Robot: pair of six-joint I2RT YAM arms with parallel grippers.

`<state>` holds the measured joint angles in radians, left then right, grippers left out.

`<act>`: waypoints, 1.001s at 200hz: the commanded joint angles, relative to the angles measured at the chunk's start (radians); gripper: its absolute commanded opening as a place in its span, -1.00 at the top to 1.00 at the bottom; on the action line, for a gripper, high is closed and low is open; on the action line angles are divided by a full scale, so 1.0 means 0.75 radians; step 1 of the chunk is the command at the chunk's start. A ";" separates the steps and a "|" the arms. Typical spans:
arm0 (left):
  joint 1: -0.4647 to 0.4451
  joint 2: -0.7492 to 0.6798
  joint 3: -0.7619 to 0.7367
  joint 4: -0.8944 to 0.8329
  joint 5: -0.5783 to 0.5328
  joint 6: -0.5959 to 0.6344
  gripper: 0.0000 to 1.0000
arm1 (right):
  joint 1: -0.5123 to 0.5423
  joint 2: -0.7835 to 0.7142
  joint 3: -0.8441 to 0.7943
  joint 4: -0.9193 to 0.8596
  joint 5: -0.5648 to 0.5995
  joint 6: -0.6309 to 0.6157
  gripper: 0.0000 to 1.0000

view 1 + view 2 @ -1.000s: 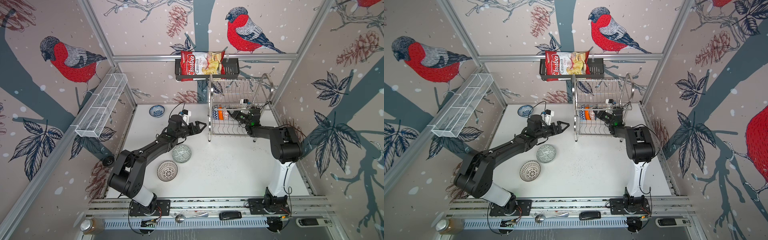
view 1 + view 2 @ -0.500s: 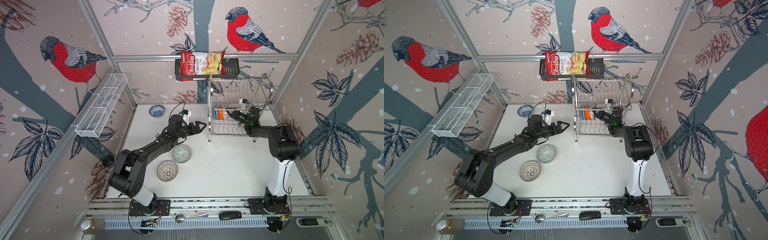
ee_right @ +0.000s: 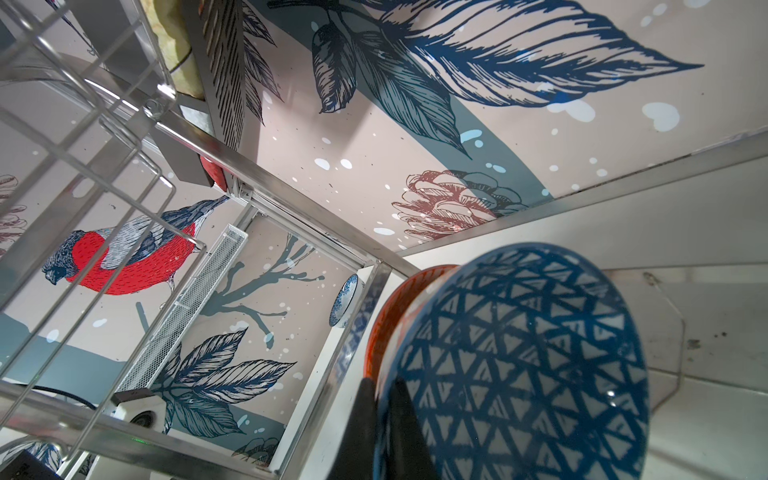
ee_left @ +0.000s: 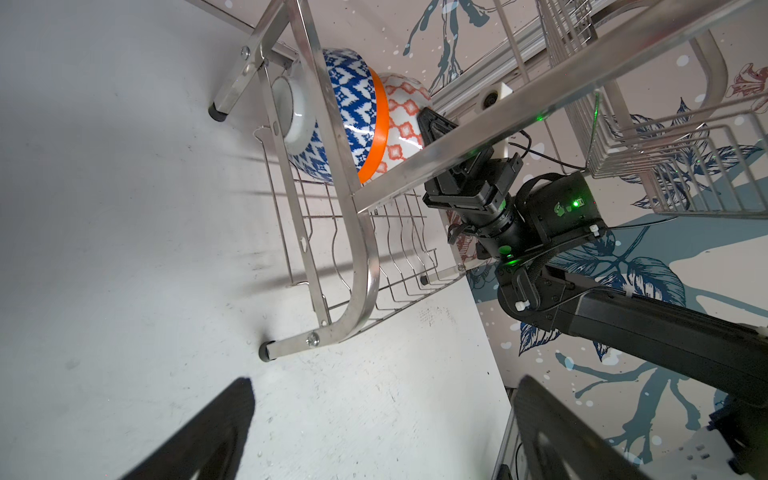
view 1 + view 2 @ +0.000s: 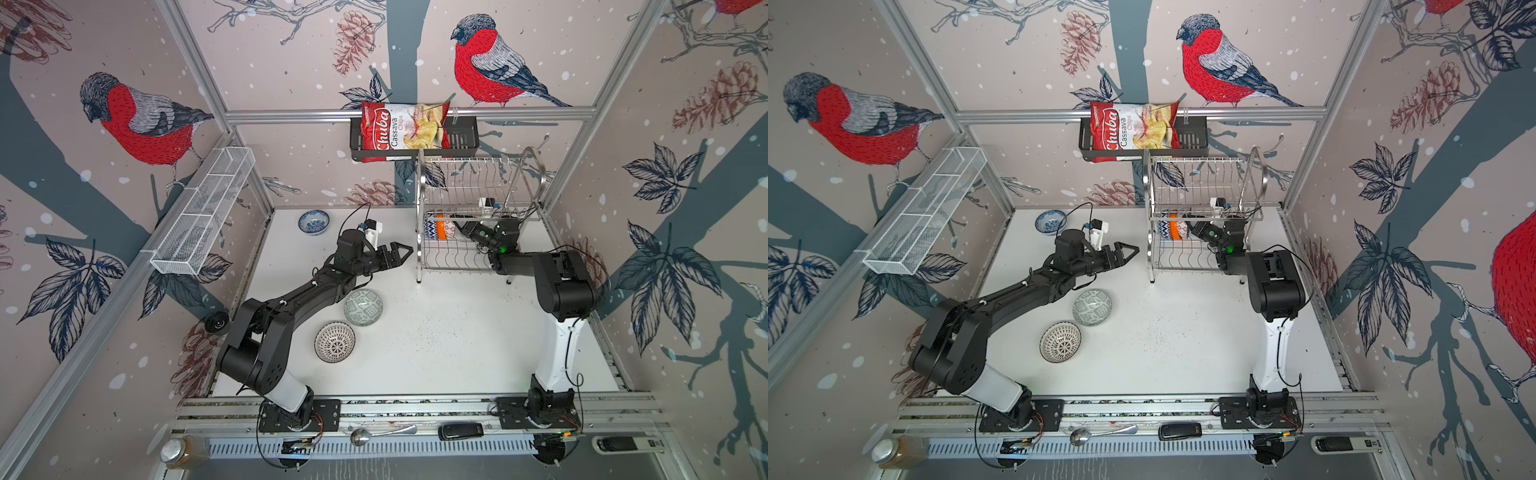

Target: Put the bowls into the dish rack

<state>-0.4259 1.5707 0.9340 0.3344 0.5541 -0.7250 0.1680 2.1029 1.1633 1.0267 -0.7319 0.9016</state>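
Rack [image 5: 478,174], upper centre-right of frame: lower tier holds orange bowl [image 4: 376,133] and triangle bowl [image 3: 519,365] on edge. I see right hand [image 3: 383,385] pinching the triangle bowl's rim; left hand [image 5: 404,257] spread.

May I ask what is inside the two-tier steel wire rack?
Lower shelf: an orange-rimmed bowl and a blue triangle-patterned bowl, rim in the jaws of the right gripper. It hides the orange bowl's inside.
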 commanded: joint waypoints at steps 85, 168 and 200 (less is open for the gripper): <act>0.003 0.000 0.010 0.039 0.014 0.020 -0.95 | 0.008 0.055 0.023 0.085 -0.049 0.056 0.98; 0.003 -0.004 0.010 0.040 0.019 0.017 -0.95 | 0.005 0.088 0.034 0.046 -0.043 0.054 0.94; 0.004 -0.008 0.010 0.040 0.019 0.018 -0.95 | -0.006 0.090 0.008 0.138 -0.053 0.118 0.94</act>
<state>-0.4259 1.5707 0.9356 0.3344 0.5552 -0.7254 0.1661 2.1597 1.1858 1.0966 -0.7425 0.9249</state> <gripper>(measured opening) 0.976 0.082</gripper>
